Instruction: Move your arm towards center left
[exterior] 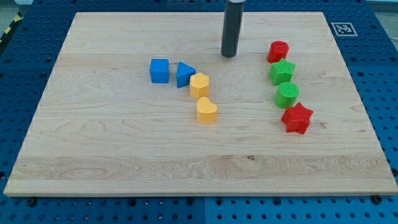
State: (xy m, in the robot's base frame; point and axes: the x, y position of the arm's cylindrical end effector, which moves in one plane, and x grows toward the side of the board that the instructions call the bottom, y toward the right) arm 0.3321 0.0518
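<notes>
My tip (229, 55) rests on the wooden board (112, 143) near the view's top centre. To its lower left stand a blue cube (160, 71), a blue triangle (185, 74), a yellow hexagon (199, 85) and a yellow heart (207, 111). To its right a column runs downward: a red cylinder (278, 51), a green star (282, 72), a green cylinder (287, 95) and a red star (296, 117). The tip touches no block.
The board lies on a blue perforated table (379, 74). A black and white marker tag (343, 28) sits at the board's top right corner.
</notes>
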